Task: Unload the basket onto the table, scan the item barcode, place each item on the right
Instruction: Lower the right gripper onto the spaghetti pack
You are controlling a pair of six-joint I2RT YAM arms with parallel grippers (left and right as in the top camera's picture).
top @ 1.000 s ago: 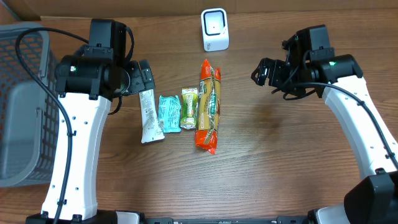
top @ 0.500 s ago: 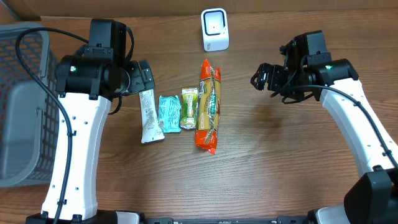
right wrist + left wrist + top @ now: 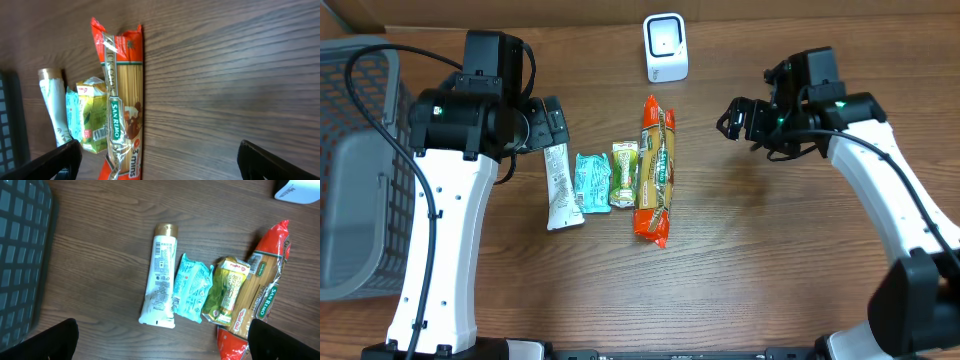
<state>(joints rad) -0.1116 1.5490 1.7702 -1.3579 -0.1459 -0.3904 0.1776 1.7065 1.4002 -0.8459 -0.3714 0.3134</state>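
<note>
Matt wood-grain table (image 3: 750, 270) — glossy plastic spaghetti packet (image 3: 655, 170), smooth white plastic tube (image 3: 557, 188), grey plastic basket (image 3: 338, 110).

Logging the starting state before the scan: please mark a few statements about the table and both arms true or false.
1. Four items lie in a row on the table. True.
2. The right gripper grips the spaghetti packet. False: its fingers are open and empty, off to the packet's right.
3. The white scanner stands beyond the spaghetti packet's far end. True.
4. The white tube lies in the basket. False: it lies on the table beside the teal packet.
5. The left gripper is shut on the white tube. False: its fingers are open and hold nothing.
</note>
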